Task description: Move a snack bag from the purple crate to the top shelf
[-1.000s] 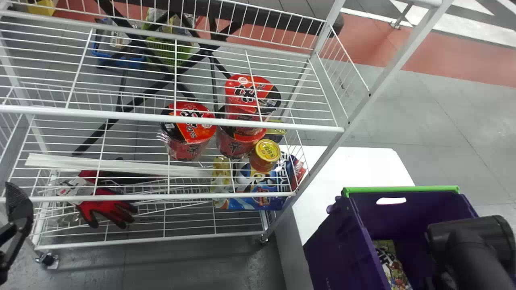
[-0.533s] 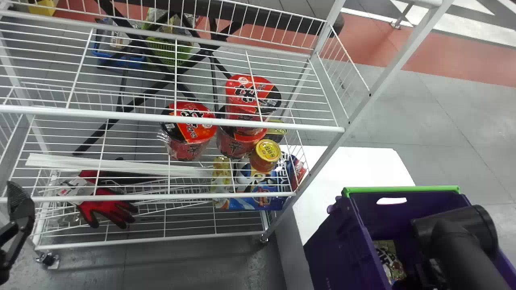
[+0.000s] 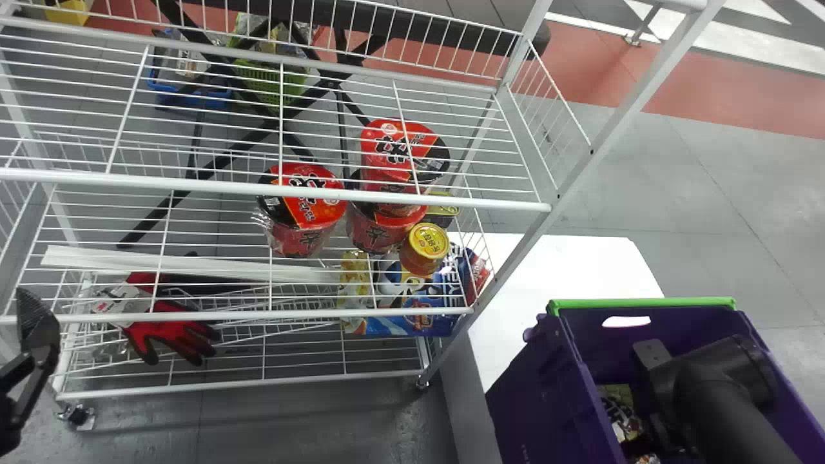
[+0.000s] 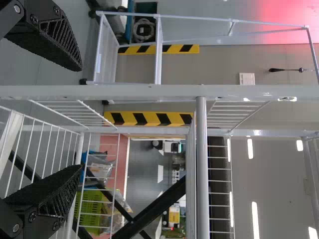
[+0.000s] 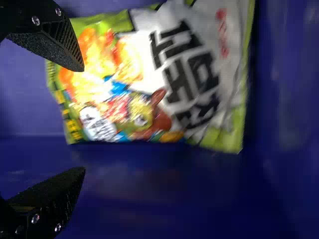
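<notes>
In the head view the snack bag (image 3: 620,412) lies inside the purple crate (image 3: 535,393), partly covered by my right gripper (image 3: 670,380), which reaches down into the crate. The right wrist view has the green and white snack bag (image 5: 194,74) beyond my right gripper (image 5: 83,119), whose fingers stand apart, one overlapping the bag's end and the other off to its side. My left gripper (image 3: 38,335) is at the head view's left edge, in front of the rack; in its wrist view the left gripper (image 4: 79,118) stands open with nothing between its fingers. The upper wire shelf (image 3: 322,191) spans the rack.
Red noodle cups (image 3: 303,212), a yellow-lidded can (image 3: 425,248) and a blue box (image 3: 412,322) sit lower in the rack. A slanted rack post (image 3: 580,164) stands between shelves and crate. The crate is on a white table (image 3: 561,270).
My right arm has moved leftward within the crate, toward the snack bag, and now covers more of it. My left gripper has shifted slightly to the right.
</notes>
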`<state>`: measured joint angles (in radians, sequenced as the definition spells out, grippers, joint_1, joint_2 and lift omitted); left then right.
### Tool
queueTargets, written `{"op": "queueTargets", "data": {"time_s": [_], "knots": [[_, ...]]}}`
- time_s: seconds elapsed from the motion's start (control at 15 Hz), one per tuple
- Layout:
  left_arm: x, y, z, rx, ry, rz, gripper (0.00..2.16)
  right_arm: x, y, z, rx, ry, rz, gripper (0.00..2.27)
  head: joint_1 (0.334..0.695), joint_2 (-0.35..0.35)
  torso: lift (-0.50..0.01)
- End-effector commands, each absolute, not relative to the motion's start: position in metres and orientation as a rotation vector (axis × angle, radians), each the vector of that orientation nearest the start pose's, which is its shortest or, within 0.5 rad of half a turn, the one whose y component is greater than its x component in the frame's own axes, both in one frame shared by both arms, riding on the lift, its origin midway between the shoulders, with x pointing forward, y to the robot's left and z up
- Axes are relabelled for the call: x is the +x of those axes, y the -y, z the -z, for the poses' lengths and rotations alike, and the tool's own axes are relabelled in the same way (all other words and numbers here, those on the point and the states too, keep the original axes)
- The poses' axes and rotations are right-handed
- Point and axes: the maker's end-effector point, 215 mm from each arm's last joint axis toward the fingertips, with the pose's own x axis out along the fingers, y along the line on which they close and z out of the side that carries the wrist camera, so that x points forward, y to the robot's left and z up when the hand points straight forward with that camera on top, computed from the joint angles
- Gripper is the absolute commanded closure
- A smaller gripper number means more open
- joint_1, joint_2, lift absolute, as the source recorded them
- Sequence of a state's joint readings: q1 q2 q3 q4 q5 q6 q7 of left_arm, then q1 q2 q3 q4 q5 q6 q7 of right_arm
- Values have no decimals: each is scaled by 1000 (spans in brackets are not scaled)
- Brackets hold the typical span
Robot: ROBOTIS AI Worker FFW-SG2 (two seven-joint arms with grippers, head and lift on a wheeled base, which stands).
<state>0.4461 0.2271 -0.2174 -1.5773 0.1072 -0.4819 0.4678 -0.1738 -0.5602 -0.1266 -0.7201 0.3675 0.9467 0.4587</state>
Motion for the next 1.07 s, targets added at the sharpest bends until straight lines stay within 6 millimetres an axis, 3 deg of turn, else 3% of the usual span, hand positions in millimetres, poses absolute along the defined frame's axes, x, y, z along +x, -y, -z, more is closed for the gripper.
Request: {"op": "queueTargets", "data": {"time_s": [0.0, 0.33, 0.73, 1.0], "knots": [[407, -269, 432, 3, 16, -225, 124, 212, 653, 662, -281, -1642, 274, 113, 695, -350, -453], [410, -269, 432, -6, 25, -223, 124, 201, 653, 681, -342, -1603, 214, 113, 695, -350, -453], [410, -267, 432, -14, 37, -216, 124, 204, 642, 695, -329, -1545, 189, 110, 695, -350, -453], [411, -266, 433, -20, 44, -211, 124, 199, 644, 699, -324, -1528, 229, 221, 695, -350, -453]]}}
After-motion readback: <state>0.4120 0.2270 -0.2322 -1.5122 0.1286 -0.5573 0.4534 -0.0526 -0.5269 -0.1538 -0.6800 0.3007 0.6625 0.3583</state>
